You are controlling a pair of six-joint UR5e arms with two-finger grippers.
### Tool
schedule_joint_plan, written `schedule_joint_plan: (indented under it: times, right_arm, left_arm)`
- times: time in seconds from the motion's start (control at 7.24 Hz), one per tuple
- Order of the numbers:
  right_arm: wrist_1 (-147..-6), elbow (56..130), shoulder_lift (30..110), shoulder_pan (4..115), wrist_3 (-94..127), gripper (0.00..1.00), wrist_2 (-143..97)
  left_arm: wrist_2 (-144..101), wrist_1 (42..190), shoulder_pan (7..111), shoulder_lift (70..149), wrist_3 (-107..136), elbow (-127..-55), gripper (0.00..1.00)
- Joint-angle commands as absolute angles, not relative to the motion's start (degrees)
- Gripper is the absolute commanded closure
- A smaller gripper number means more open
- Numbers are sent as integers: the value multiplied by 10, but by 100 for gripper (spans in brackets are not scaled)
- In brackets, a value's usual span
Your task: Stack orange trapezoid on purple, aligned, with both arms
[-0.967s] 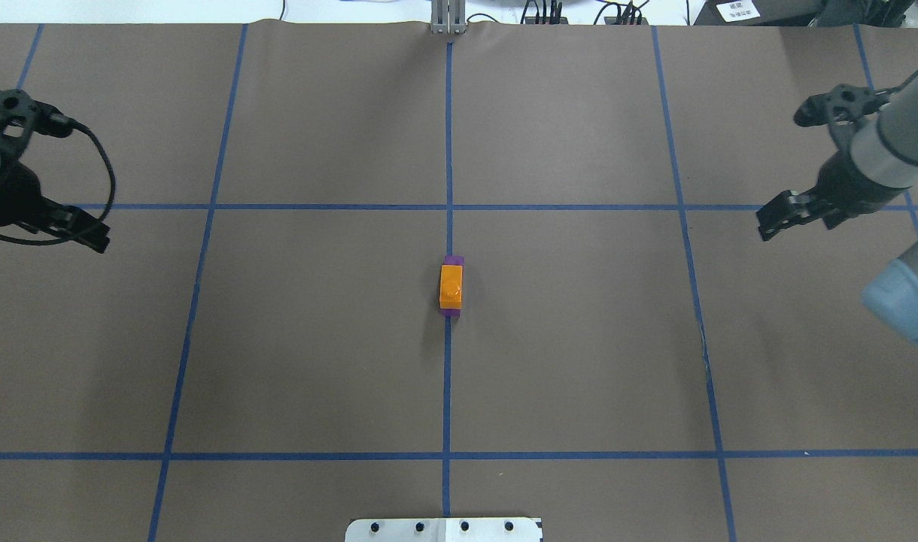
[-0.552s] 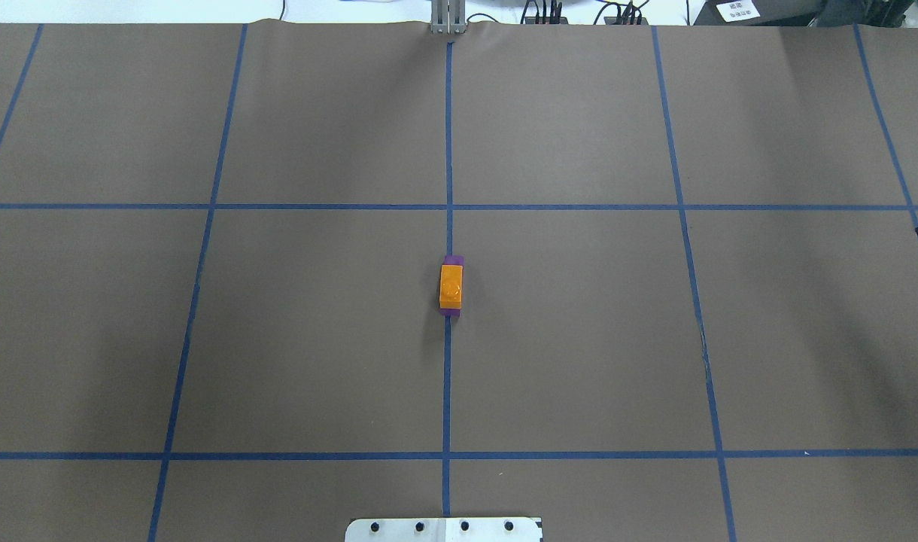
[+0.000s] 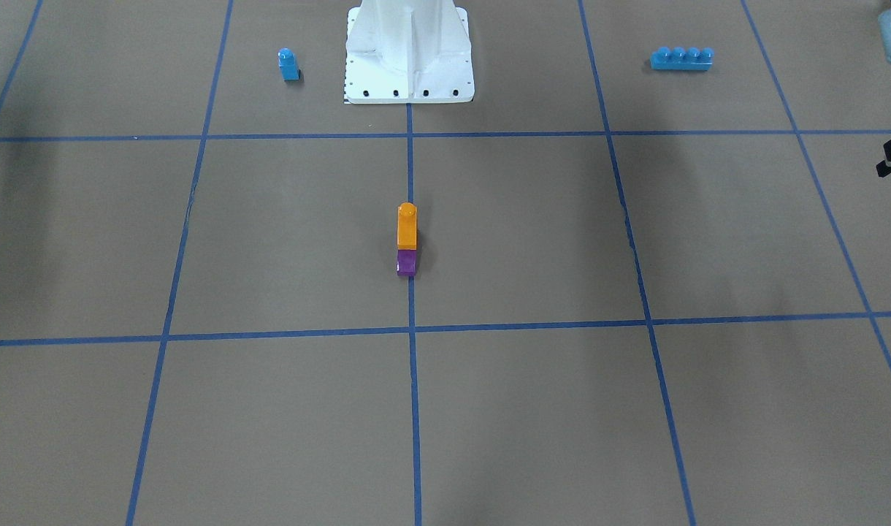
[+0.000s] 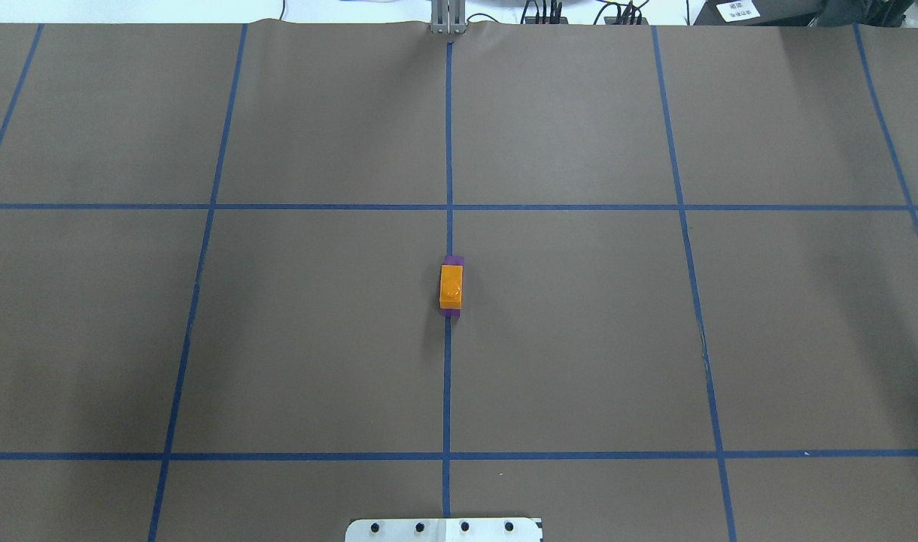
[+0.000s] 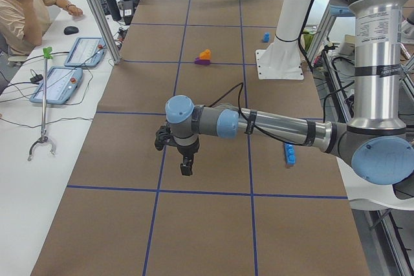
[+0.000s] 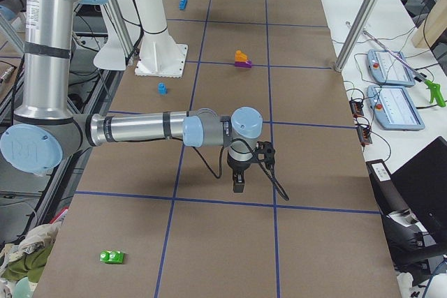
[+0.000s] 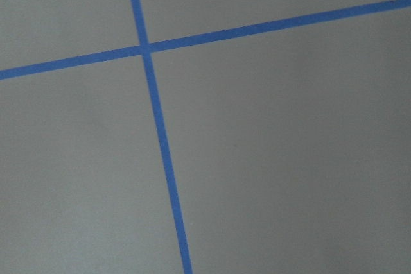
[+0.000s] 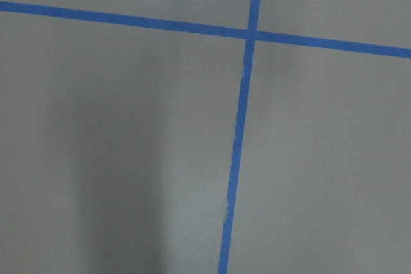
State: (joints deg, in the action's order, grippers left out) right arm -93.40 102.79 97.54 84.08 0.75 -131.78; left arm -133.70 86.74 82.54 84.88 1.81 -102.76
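Orange trapezoid [image 4: 451, 288] sits on purple [image 3: 407, 263] at the middle of the desk [image 4: 579, 339]. Left pincer [image 5: 185, 167] and right pincer [image 6: 238, 183] hang well apart from it; both are empty, but whether they are open or closed cannot be told.

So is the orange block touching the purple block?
Touching. In the front-facing view, the orange block sits straight on top of the purple block, with no gap showing between them.
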Motion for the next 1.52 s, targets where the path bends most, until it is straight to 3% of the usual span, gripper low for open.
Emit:
schedule_joint_plan:
  times: [0.0,1.38]
  right_arm:
    - [-938,1024,971,846,4,0,-1321]
    - [-940,1025,969,846,6,0,-1321]
  left_arm:
    - [-1356,867,845,847,15,-1016,0]
    - [-1350,869,845,846,20,-1025,0]
